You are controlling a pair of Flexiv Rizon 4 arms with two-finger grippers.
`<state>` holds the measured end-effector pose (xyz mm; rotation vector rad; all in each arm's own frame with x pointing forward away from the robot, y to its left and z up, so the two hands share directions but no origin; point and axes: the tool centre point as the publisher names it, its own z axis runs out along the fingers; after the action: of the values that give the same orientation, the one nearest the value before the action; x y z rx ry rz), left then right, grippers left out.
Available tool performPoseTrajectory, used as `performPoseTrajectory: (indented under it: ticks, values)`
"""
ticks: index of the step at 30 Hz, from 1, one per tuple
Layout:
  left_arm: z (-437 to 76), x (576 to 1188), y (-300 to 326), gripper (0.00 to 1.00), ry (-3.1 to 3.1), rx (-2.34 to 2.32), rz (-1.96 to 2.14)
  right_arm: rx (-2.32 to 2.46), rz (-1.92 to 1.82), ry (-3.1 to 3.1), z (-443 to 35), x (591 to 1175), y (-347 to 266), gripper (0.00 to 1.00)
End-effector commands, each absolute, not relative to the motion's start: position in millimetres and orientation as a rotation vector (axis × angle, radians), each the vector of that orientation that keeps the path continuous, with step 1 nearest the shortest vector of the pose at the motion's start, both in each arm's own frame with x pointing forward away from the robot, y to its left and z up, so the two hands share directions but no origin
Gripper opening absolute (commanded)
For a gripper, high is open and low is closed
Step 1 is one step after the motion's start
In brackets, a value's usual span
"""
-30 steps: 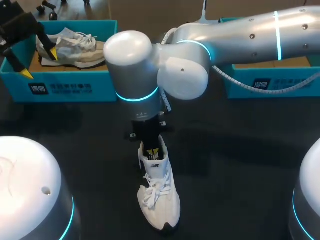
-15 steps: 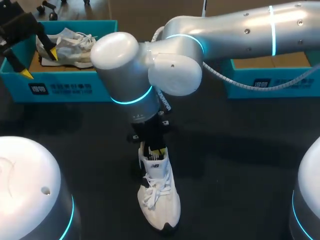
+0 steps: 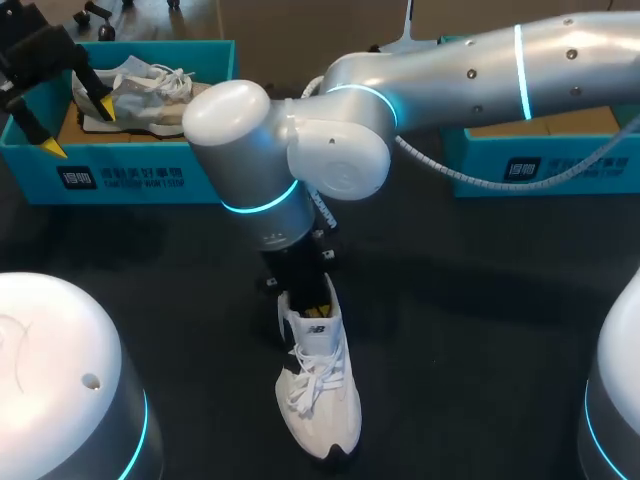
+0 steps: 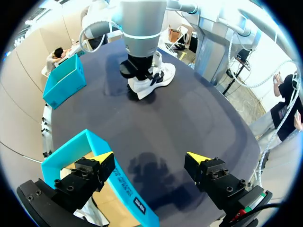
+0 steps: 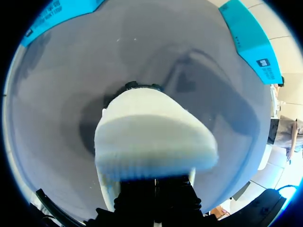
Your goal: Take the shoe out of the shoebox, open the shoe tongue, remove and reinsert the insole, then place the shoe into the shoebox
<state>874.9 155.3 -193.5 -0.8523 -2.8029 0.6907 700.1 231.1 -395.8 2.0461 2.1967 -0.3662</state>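
White lace-up sneaker (image 3: 320,400): standing on its sole on the dark worktop (image 3: 480,330), well ahead of the left fingers.
Right arm (image 3: 300,170): its end is down at the sneaker's heel opening; grip cannot be told.
Left fingers (image 4: 102,157): spread, empty, one above the teal cardboard shoebox (image 4: 128,189), the other beyond its wall.
Grey sneaker (image 3: 150,90): lying inside that shoebox.

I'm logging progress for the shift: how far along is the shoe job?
Done: the white shoe sits on the table, unboxed. In hand: the right gripper is down in its opening; whether the insole is out, I cannot tell. To do: boxing the shoe. The left gripper hangs open above the left shoebox.
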Motion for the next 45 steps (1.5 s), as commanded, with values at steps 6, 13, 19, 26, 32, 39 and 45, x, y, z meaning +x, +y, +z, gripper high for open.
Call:
performPoseTrajectory:
  ticks: [6,13,19,26,32,39,45]
  values:
    - [-193,875,156,1.0,-2.803,-0.853,0.687,2.046,-0.317,2.2,-376,699,231,0.0]
    - [-193,875,156,1.0,-2.803,-0.853,0.687,2.075,-0.226,2.232,-363,698,235,0.0]
    - [-193,875,156,1.0,-2.803,-0.853,0.687,2.147,-0.221,2.323,-386,698,242,0.0]
    - [-193,875,156,1.0,-2.803,-0.853,0.687,2.202,-0.226,2.378,-408,698,245,0.0]
    - [-193,875,156,1.0,-2.803,-0.853,0.687,2.202,-0.221,2.374,-398,694,252,0.0]
    - [-193,875,156,1.0,-2.803,-0.853,0.687,2.17,-0.248,2.326,-365,688,250,0.0]
    - [-193,875,156,1.0,-2.803,-0.853,0.687,2.147,-0.298,2.329,-356,682,245,0.0]
